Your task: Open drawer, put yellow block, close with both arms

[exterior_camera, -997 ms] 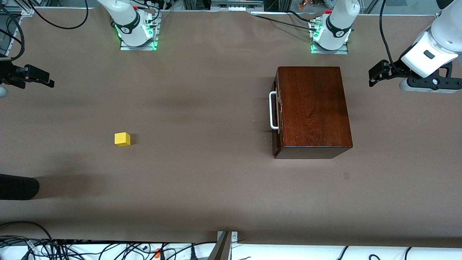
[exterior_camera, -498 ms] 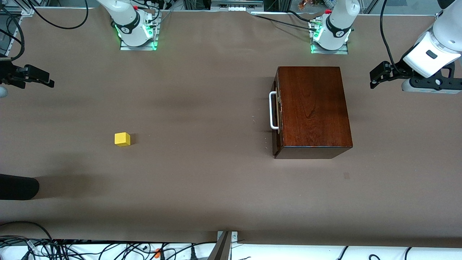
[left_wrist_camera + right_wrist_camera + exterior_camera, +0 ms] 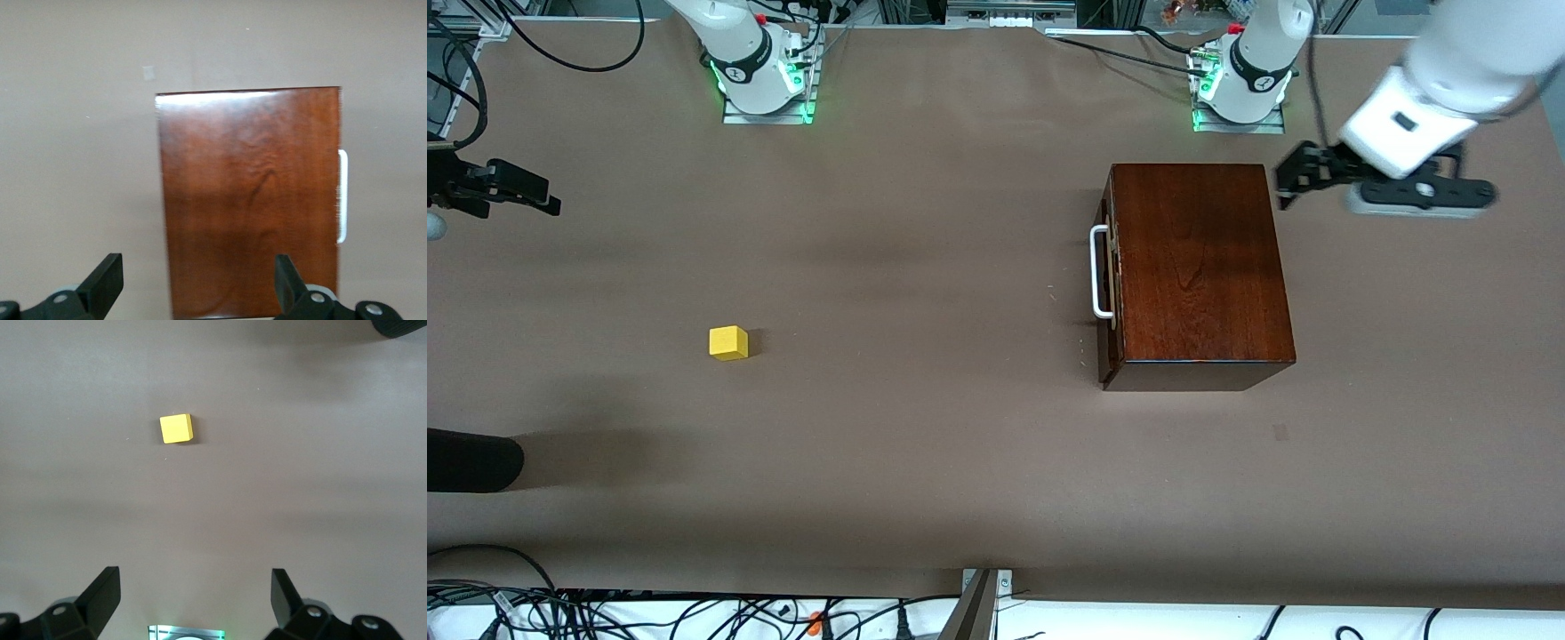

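A brown-covered table (image 3: 925, 462) carries a closed dark wooden box (image 3: 1199, 271) toward the left arm's end, its white handle (image 3: 1099, 271) facing the right arm's end. A small yellow block (image 3: 728, 342) lies well apart, toward the right arm's end.

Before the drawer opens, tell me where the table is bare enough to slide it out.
Bare table runs from the white handle of the drawer to the yellow block, and nearer the camera than the wooden box. Tightest spot: the left gripper, jaws open, over the box's corner. The right gripper waits, open, at its table end.
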### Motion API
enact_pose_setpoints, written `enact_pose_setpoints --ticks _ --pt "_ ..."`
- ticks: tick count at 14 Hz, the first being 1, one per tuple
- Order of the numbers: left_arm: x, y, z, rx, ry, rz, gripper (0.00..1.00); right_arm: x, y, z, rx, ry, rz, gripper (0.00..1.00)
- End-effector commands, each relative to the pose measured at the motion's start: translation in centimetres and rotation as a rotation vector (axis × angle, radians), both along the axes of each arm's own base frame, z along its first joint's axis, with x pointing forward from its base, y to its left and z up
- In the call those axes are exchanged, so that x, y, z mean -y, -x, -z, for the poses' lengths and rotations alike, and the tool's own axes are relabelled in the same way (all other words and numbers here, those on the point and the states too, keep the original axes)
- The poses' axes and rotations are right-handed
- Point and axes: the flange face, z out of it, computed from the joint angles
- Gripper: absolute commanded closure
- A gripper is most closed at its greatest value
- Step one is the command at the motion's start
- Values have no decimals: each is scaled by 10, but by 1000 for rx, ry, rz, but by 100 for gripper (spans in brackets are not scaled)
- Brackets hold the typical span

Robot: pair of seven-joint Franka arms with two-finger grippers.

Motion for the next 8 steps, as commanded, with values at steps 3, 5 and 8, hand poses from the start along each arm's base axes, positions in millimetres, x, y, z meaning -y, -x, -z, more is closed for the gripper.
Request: enact_pose_setpoints --ticks 3,5,8 --pt "110 9 1 -6 28 -72 0 2 -2 -3 -2 -21 5 0" --pt "147 17 4 -4 24 -54 0 2 -2 -4 -1 -21 5 0" --pt "199 38 28 -3 -42 -32 0 2 -2 -3 -2 -21 5 0"
